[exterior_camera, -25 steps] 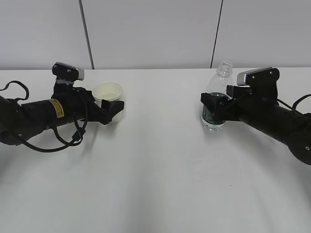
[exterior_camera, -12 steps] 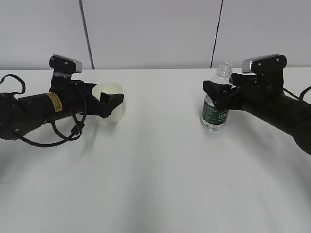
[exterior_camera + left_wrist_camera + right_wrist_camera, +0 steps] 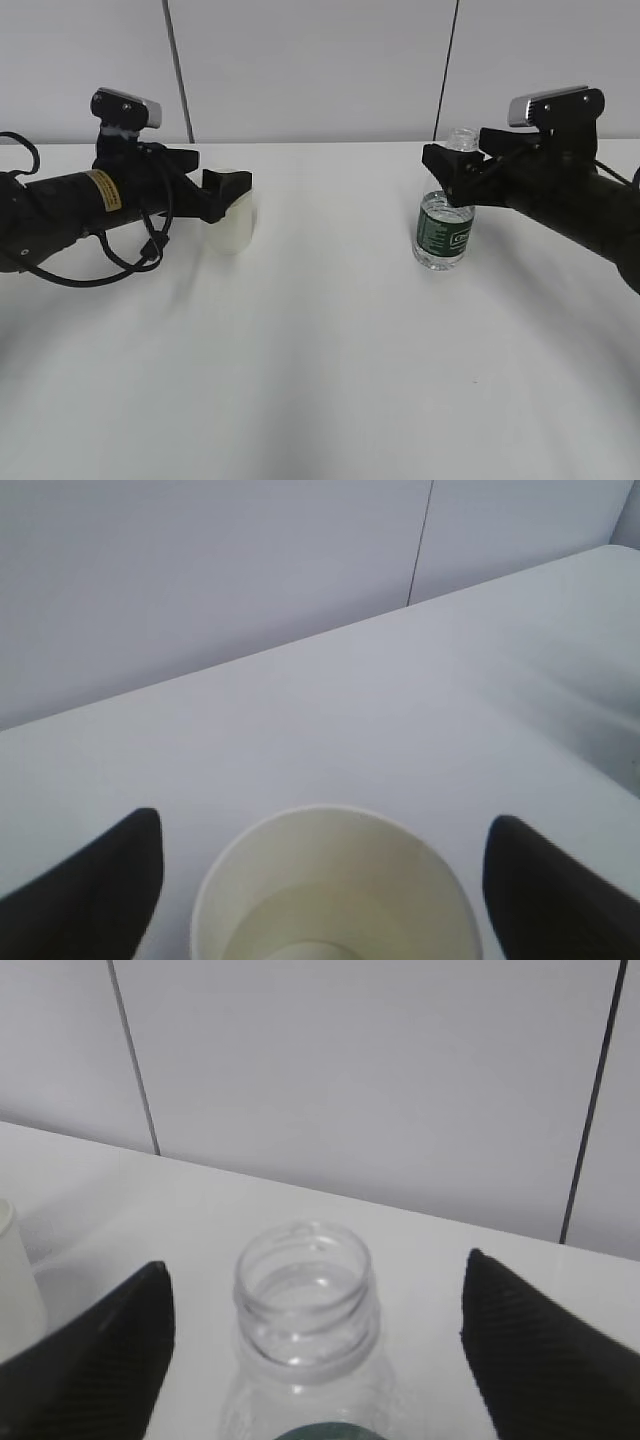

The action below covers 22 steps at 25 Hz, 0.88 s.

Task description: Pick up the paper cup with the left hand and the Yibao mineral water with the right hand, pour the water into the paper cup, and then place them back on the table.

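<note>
The paper cup (image 3: 232,228) stands upright on the table (image 3: 320,360) at the left. My left gripper (image 3: 230,186) is open at rim height, its fingers apart on either side of the cup without touching. In the left wrist view the cup (image 3: 335,895) sits between the two black fingertips (image 3: 95,885). The Yibao mineral water (image 3: 442,232) stands upright at the right, capless. My right gripper (image 3: 452,168) is open around its neck, not touching. In the right wrist view the bottle's neck (image 3: 303,1295) lies between the fingers (image 3: 545,1350).
A grey panelled wall (image 3: 320,70) runs behind the table's far edge. The left arm's loose black cables (image 3: 150,255) hang clear of the tabletop. The cup's side also shows at the left edge of the right wrist view (image 3: 15,1280).
Both grippers have risen from the lower bodies of the cup and the bottle to rim and neck height. The cup and the bottle have stayed standing on the table.
</note>
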Available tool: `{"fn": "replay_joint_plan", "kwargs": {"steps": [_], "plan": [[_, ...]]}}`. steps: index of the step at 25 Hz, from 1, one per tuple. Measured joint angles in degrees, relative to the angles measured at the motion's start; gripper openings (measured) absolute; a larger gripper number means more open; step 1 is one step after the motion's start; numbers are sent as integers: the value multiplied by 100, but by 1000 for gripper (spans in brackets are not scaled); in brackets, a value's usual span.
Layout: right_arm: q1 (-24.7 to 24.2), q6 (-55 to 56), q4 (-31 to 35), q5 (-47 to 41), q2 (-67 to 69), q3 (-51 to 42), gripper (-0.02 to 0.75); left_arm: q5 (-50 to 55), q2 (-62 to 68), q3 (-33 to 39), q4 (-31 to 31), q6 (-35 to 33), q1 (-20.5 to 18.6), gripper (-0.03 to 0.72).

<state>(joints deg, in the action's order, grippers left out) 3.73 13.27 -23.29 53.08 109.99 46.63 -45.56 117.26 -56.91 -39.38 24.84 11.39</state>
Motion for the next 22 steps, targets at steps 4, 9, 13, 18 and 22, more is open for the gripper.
{"fn": "replay_joint_plan", "kwargs": {"steps": [4,9,13,18,22], "plan": [[0,13,2,-168,-295,0,667,38,-113,0,0,5,0,591],[0,13,34,-766,-705,141,664,133,-376,6,0,16,0,591],[0,100,49,-1178,-820,377,659,387,-610,6,59,16,0,591],[0,181,240,-1499,-956,536,628,1016,-915,6,336,16,-5,591],[0,189,539,-2295,-1109,899,596,1531,-1219,10,634,16,-107,591]]}}
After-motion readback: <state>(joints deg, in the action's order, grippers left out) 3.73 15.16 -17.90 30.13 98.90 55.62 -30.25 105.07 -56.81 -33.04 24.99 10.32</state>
